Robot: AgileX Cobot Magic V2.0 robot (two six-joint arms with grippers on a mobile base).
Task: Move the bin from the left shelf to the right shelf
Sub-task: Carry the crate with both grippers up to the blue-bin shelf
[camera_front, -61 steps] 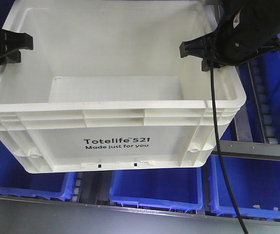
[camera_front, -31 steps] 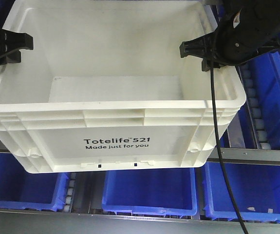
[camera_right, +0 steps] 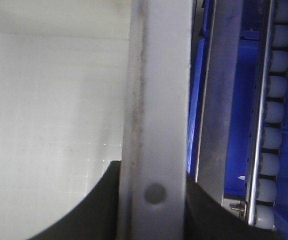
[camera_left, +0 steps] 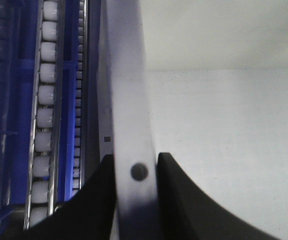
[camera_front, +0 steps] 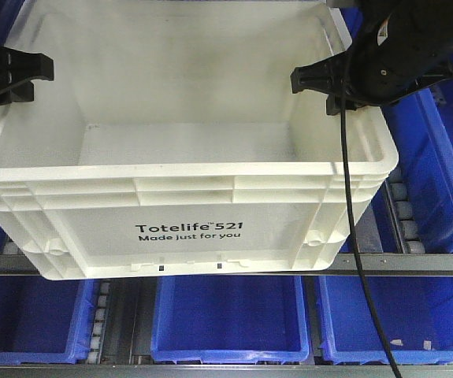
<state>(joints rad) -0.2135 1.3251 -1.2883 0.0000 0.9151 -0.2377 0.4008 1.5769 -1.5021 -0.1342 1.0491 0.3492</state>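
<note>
Bin (camera_front: 187, 197) gripped at both side rims.
Left end effector (camera_left: 136, 160) and right end effector (camera_right: 151, 172) each clamped on a rim; empty, stiff, likely light but bulky, so keep it level.

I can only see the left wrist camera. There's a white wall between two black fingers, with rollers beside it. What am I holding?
Observer: A big white bin. The front camera shows "Totelife 521" printed on its front.
Operator: Is my other arm helping?
Observer: Yes. The right gripper has its fingers clamped on the opposite side wall.
Operator: What's underneath it?
Observer: A row of blue bins on the shelf level below.
</note>
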